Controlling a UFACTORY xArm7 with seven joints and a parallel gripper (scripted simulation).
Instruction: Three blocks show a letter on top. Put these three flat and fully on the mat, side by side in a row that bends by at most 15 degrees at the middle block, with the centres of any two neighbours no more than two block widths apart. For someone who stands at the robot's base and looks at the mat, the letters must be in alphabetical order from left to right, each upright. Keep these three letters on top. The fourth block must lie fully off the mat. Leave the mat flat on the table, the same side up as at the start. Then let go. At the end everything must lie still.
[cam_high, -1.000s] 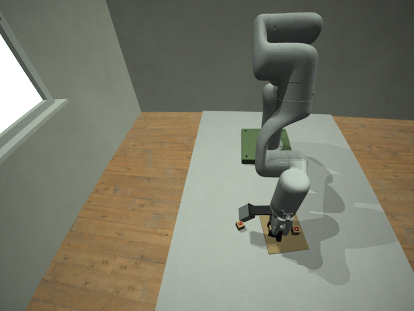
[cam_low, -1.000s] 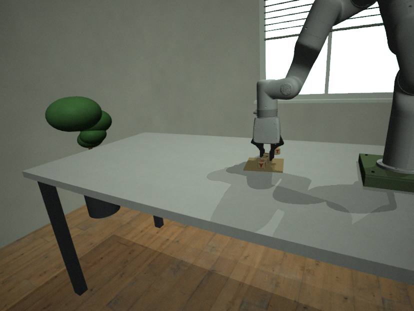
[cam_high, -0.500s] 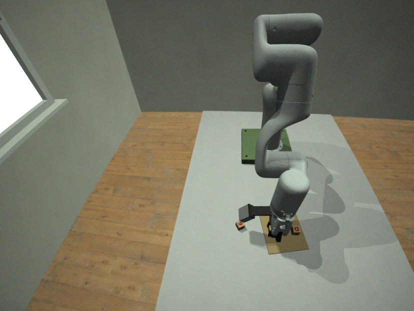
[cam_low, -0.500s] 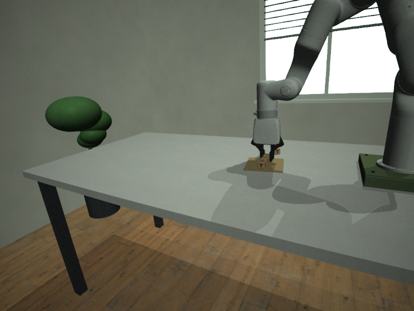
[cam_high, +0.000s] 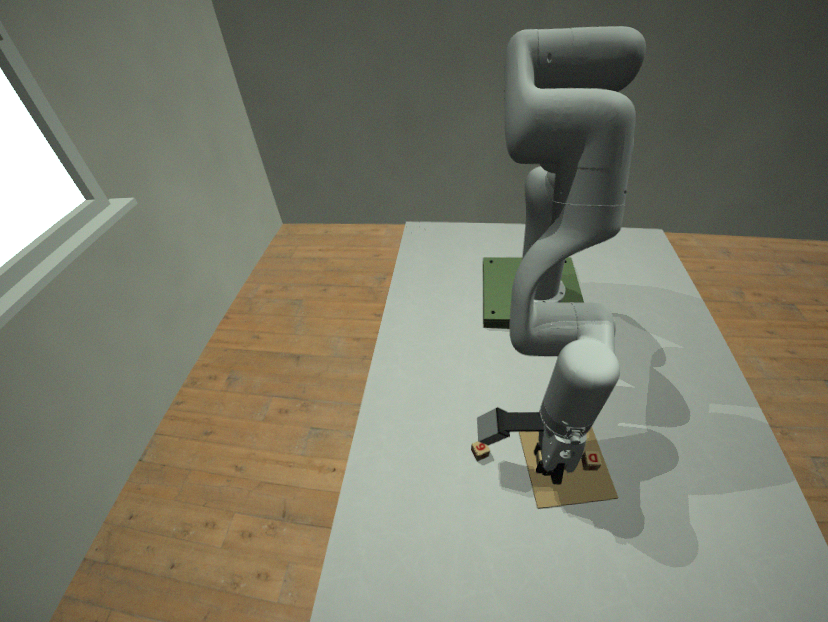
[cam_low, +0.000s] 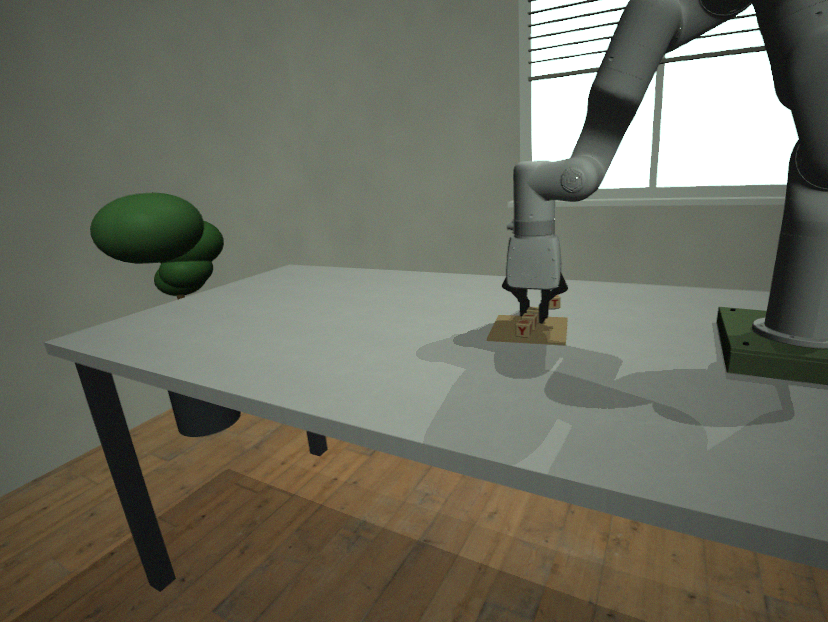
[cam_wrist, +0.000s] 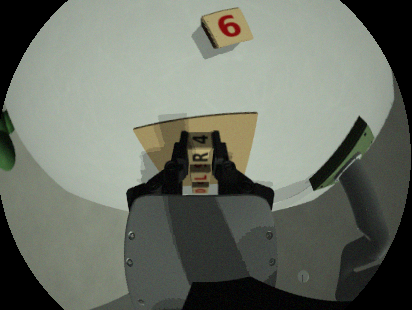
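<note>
A tan mat (cam_high: 570, 478) lies on the grey table and also shows in the side view (cam_low: 528, 330). My gripper (cam_high: 552, 472) points straight down over the mat's left part. It is shut on a wooden block with an R on top (cam_wrist: 201, 158), held low at mat level. I cannot tell whether the block touches the mat. A face with a 4 (cam_wrist: 201, 139) shows just beyond the R. The D block (cam_high: 592, 459) (cam_low: 522, 327) lies on the mat right of the gripper, and its side shows a Y. The 6 block (cam_high: 479, 451) lies on the table left of the mat, clear of it (cam_wrist: 227, 28).
The arm's green base plate (cam_high: 528, 291) sits further back on the table. The mat is near the table's front half, with the table edges some way off on both sides. A green plant (cam_low: 157, 239) stands beyond the front table end.
</note>
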